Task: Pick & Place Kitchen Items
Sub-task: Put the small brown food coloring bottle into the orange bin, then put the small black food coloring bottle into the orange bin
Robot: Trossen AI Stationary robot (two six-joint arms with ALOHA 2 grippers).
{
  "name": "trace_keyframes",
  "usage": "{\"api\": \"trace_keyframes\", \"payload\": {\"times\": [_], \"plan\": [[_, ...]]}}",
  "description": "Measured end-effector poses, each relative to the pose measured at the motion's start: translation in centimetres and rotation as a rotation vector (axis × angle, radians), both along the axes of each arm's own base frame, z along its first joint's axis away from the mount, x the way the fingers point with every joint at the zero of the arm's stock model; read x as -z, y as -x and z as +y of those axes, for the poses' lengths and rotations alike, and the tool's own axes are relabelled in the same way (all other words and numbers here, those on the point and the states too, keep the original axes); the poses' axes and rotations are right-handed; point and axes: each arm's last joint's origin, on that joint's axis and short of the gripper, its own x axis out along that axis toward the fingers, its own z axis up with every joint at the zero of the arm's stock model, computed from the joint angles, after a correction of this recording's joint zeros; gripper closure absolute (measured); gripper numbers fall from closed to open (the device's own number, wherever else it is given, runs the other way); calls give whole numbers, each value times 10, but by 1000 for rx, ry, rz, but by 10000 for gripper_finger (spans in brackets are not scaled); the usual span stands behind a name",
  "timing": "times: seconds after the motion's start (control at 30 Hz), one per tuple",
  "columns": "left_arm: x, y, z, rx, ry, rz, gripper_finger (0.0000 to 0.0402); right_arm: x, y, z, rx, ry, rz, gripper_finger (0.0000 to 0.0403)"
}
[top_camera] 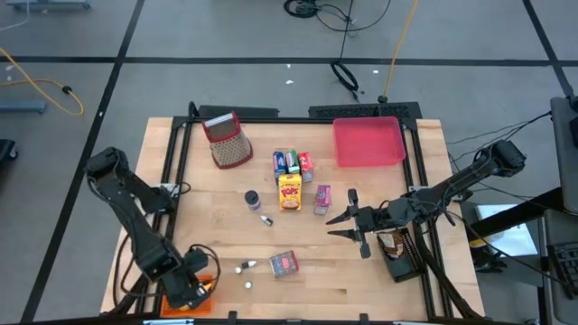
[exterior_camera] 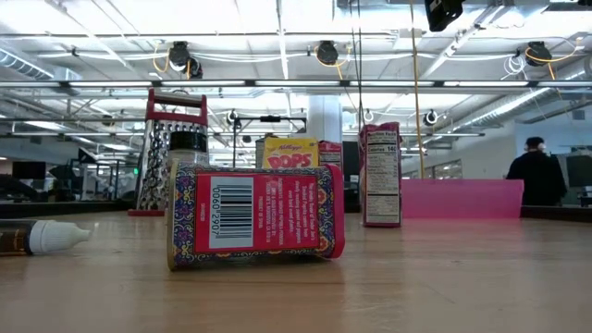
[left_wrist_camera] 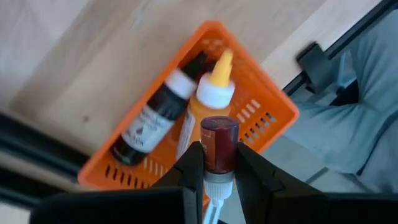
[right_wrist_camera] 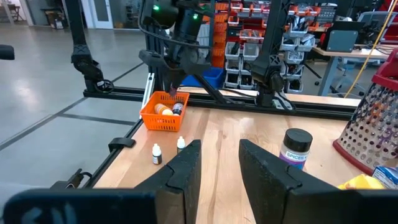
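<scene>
Bench: pale wooden bench [top_camera: 298,289] edged by a black frame, standing on a grey floor crossed by dark lines.
Room: open workshop with ceiling strip lights; a person [exterior_camera: 535,176] in dark clothes stands far behind the bench.
Left claw [left_wrist_camera: 217,163]: over the orange basket [top_camera: 194,296] at the bench's near-left corner, clamped on a small dark-red bottle [left_wrist_camera: 218,144].
Held bottle: long axis runs along the fingers, white nozzle end toward the wrist, flat end toward the basket.
Basket contents: a dark bottle [left_wrist_camera: 152,119] and an orange bottle [left_wrist_camera: 206,102] lie side by side along the basket's length.
Right claw [top_camera: 348,222]: hovers over the right half of the bench, fingers apart, holding nothing.
Red box [top_camera: 284,263]: lies flat near the front edge, barcode side facing the low camera.
Cereal box [top_camera: 289,192]: upright mid-bench, beside the packets.
</scene>
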Motion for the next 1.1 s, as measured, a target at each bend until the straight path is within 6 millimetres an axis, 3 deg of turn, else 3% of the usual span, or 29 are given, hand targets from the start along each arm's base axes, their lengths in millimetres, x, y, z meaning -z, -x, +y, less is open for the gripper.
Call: {"api": "trace_keyframes", "payload": {"times": [0.27, 0.57, 0.8, 1.1], "plan": [[0, 13, -7, -68, -2, 40, 289, 0, 0, 0, 0, 0, 0, 303], [1, 9, -4, -78, -57, -42, 241, 0, 0, 0, -1, 11, -2, 303], [-1, -11, 7, 12, -196, -286, 236, 0, 0, 0, -1, 11, -2, 303], [7, -51, 23, 189, -265, -402, 236, 0, 0, 0, -1, 10, -2, 303]]}}
